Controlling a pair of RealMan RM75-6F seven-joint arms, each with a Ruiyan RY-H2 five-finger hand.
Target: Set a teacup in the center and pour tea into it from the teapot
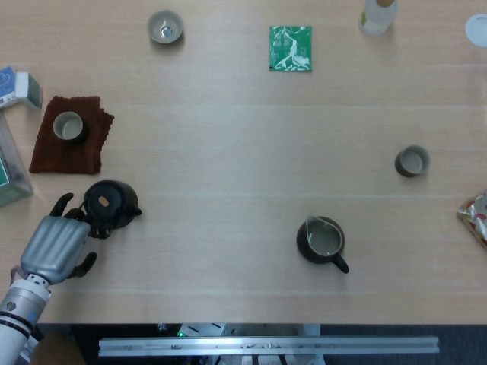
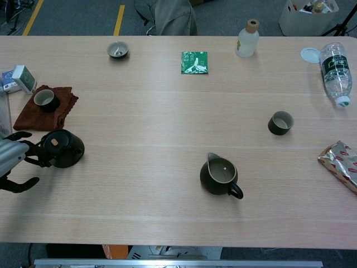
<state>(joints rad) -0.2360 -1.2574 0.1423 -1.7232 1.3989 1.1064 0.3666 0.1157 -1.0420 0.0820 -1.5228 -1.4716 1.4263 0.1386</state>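
Note:
A dark round teapot [image 1: 112,204] [image 2: 63,148] with its lid on stands near the table's left edge. My left hand [image 1: 52,244] [image 2: 11,159] lies just left of it and nearer the front edge, fingers spread, fingertips close to the pot's handle side, holding nothing. One dark teacup [image 1: 412,160] [image 2: 280,122] stands alone at the right. Another teacup [image 1: 68,125] [image 2: 44,99] sits on a brown cloth [image 1: 57,156], and a third [image 1: 165,26] [image 2: 117,49] is at the far side. My right hand shows in neither view.
A dark pitcher [image 1: 322,240] [image 2: 220,175] with a handle stands front of centre. A green packet [image 1: 290,48], a small bottle [image 2: 247,38], a lying water bottle [image 2: 336,66], a foil bag [image 2: 340,165] and boxes [image 2: 18,78] ring the table.

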